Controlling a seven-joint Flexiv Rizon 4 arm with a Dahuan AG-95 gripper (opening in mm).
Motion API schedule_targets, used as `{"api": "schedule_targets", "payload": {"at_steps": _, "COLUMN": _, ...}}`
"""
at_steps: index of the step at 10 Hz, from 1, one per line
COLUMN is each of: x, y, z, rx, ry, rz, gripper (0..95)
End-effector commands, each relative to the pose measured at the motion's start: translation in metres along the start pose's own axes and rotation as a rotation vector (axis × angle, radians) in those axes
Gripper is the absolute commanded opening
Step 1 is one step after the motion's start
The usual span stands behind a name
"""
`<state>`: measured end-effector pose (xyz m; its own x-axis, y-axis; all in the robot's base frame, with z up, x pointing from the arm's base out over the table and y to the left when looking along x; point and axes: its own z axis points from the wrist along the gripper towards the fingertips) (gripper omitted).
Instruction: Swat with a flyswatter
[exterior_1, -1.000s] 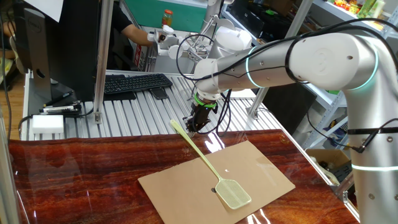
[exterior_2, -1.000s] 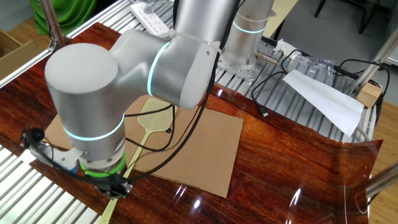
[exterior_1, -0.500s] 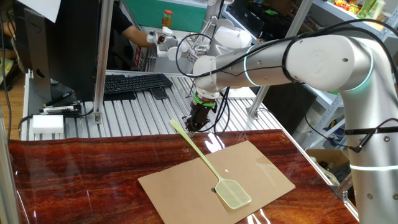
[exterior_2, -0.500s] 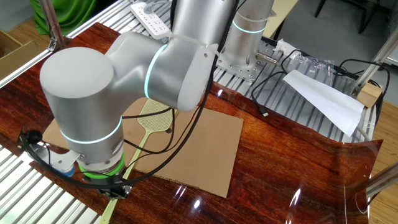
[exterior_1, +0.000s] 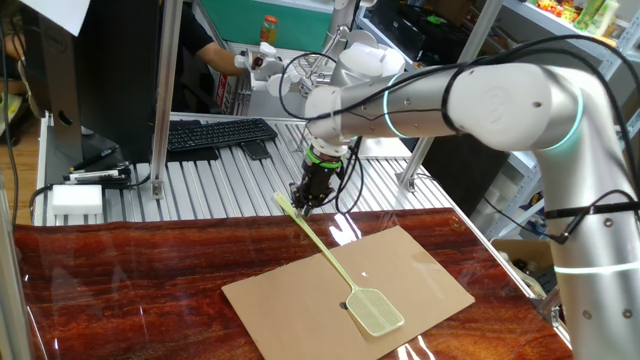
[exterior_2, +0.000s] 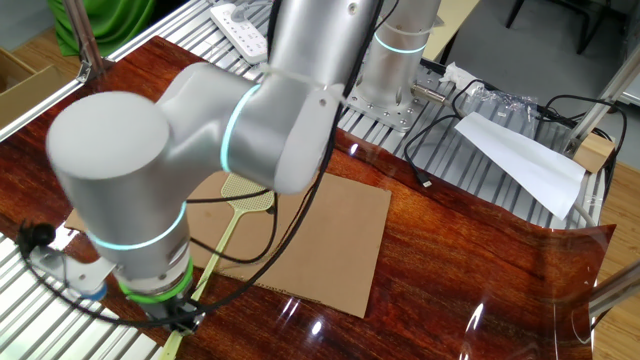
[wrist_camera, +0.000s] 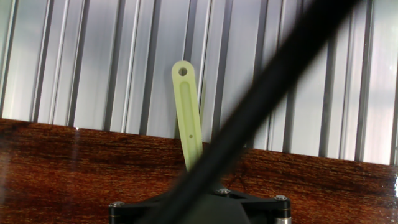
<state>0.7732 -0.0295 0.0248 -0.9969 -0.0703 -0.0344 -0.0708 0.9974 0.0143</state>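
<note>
From one fixed view, my gripper (exterior_1: 303, 196) hangs over the flyswatter (exterior_1: 335, 268) handle's end, because that end overhangs the table (exterior_1: 130, 270) edge; the head lies well away on the cardboard sheet (exterior_1: 420, 270). The other fixed view agrees. In the hand view, the handle tip pokes just beyond; I cannot tell jaw width.

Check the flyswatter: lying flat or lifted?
Lying flat. The flyswatter has its head on the cardboard sheet, and its handle end juts past the wooden board over the metal slats.
</note>
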Motion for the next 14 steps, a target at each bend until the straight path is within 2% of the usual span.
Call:
{"api": "schedule_targets", "payload": {"at_steps": 1, "x": 0.001, "y": 0.001, "z": -0.001, "rx": 0.001, "ry": -0.003, "rz": -0.001, "gripper": 19.0}}
{"api": "schedule_targets", "payload": {"at_steps": 7, "x": -0.005, "y": 0.001, "z": 0.009, "rx": -0.005, "ry": -0.005, "rz": 0.012, "gripper": 19.0}}
{"api": "schedule_targets", "payload": {"at_steps": 8, "x": -0.006, "y": 0.001, "z": 0.009, "rx": -0.005, "ry": -0.004, "rz": 0.014, "gripper": 38.0}}
{"api": "schedule_targets", "payload": {"at_steps": 11, "x": -0.007, "y": 0.004, "z": 0.008, "rx": -0.014, "ry": -0.003, "rz": 0.037, "gripper": 38.0}}
{"api": "schedule_targets", "payload": {"at_steps": 14, "x": -0.009, "y": 0.01, "z": 0.009, "rx": -0.01, "ry": -0.004, "rz": 0.04, "gripper": 38.0}}
